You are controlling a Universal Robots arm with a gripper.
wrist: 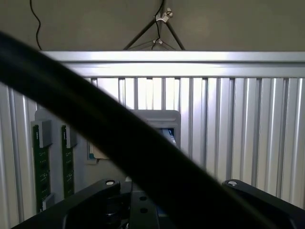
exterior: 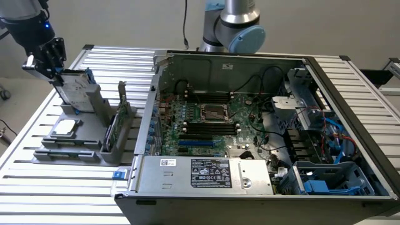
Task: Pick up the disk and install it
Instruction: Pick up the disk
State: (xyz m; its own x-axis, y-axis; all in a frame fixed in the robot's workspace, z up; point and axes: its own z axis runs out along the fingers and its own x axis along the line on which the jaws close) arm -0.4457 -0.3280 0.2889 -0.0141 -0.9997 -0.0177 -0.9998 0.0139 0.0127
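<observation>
My gripper [exterior: 55,74] is at the top edge of the disk [exterior: 76,92]; whether I am clamping it, I cannot tell. The disk stands upright in the gray holder [exterior: 93,137], just beside the open computer case [exterior: 218,58], on the exterior view's left of it.

An open computer case [exterior: 206,70] stands beside a grey holder [exterior: 91,133] with a chip [exterior: 65,127] and green card [exterior: 111,131].
</observation>
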